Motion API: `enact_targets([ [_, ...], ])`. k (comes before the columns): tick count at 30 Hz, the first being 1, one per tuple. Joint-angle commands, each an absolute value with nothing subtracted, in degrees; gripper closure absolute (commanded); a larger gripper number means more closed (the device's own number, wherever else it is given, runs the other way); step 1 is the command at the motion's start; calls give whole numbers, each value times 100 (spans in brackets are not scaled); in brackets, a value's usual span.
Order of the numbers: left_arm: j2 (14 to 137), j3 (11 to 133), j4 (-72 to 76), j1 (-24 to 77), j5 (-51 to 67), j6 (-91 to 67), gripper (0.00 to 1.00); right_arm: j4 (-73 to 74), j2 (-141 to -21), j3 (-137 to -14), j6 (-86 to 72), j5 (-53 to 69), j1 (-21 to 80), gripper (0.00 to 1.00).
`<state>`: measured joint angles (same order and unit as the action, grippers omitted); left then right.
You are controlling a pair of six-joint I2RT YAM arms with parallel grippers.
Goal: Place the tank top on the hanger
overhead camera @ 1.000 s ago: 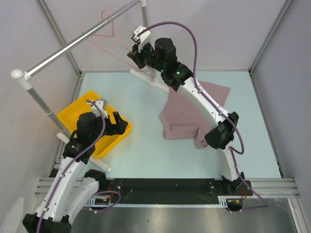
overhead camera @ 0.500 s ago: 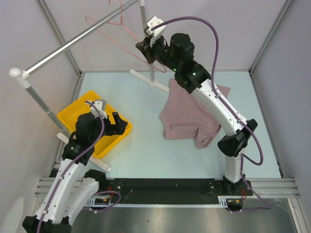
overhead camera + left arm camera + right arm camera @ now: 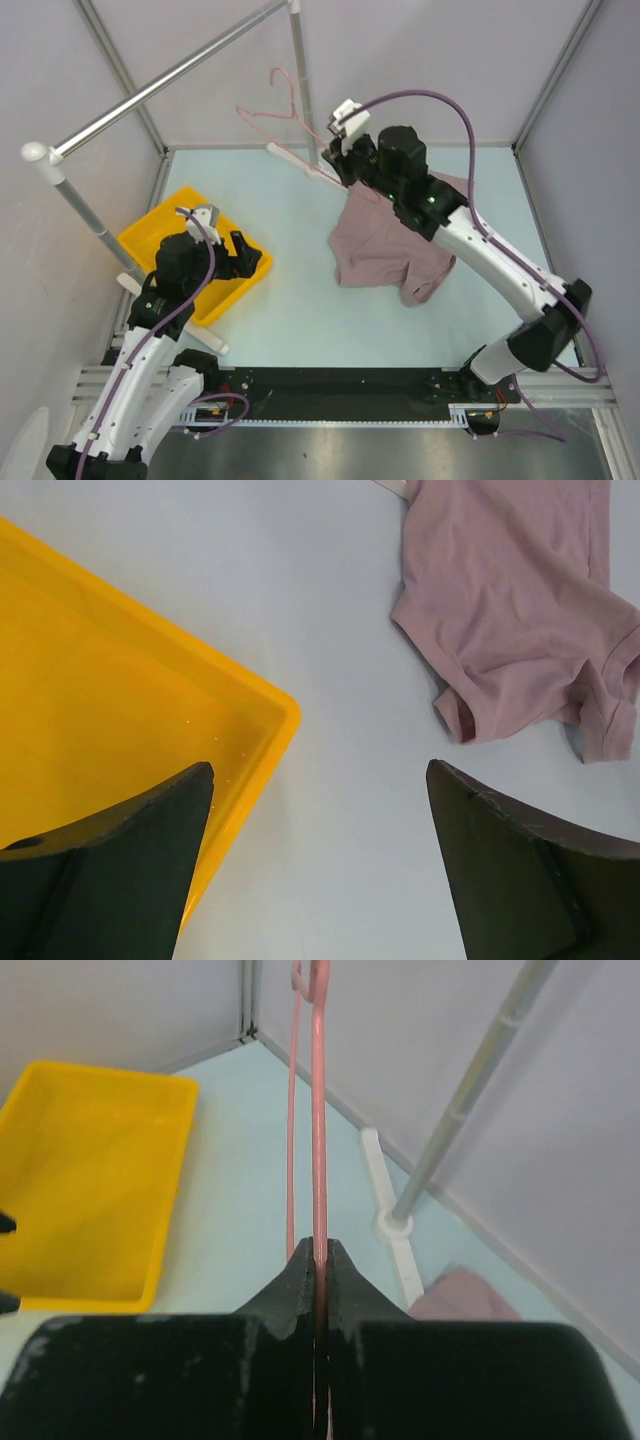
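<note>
Right wrist view shows the right end effector clamped on the light, springy hanger wire, the left end effector gaping wide; the limp tank top probably suits a strap pinch.

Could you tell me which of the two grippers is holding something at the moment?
The right gripper: it is shut on the thin pink hanger. The left gripper is open and empty, hovering over the edge of the yellow bin.
</note>
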<state>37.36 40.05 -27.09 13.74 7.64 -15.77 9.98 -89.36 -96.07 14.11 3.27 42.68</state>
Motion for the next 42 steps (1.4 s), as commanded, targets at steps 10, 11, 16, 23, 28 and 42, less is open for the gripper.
enact_targets([
  [10,4297,3605,-1034,3869,-235,-2363,10,1590,-5389,-6620,687,-1326,4228,100],
  [11,4672,3386,-663,4120,-185,-2469,10,1782,-5292,-6322,590,-1423,4175,100],
  [16,6351,3304,1166,4790,299,-2803,11,2539,-4563,-5863,-130,-1846,3894,100],
  [23,8268,4041,1864,4808,642,-2751,25,2900,-3850,-5608,-562,-1600,3428,100],
  [28,9061,4368,1968,4808,668,-2795,27,2944,-3814,-5493,-527,-1468,3287,100],
  [42,9677,4869,1380,4825,88,-2777,39,2979,-3657,-5300,-528,-1310,3103,100],
])
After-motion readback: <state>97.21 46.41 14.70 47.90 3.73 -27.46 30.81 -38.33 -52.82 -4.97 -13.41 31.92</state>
